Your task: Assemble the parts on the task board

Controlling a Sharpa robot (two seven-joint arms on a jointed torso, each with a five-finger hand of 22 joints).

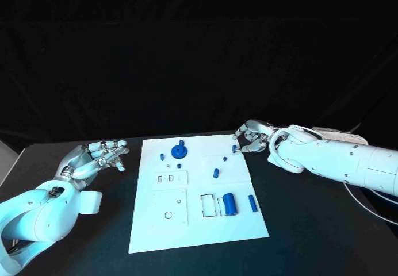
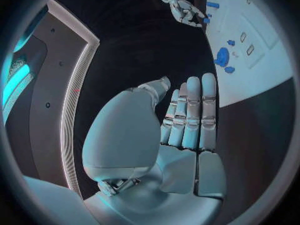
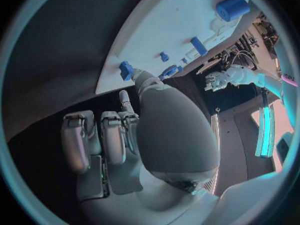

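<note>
Take the task board (image 1: 199,230) as your landmark: it lies flat in the middle of the black table (image 1: 315,230). Your right hand (image 1: 251,140) sits at the board's far right corner, its thumb at a small blue part (image 1: 234,148) just at the board's edge, the fingers not yet closed on it; the right wrist view shows that same blue piece at the thumb tip, right beside the board's corner. Your left hand (image 1: 93,161) hovers off the board's left edge, near its far half, fingers straight and side by side, holding nothing and touching no part.

On the board, a blue round gear-like part (image 1: 178,152) stands near the far edge, well apart from both hands. A small blue peg (image 1: 216,172) lies near the board's middle. A blue cylinder (image 1: 230,204) lies in a recess toward the near right, with a slim blue pin (image 1: 252,203) just beside it nearer the board's right edge.
</note>
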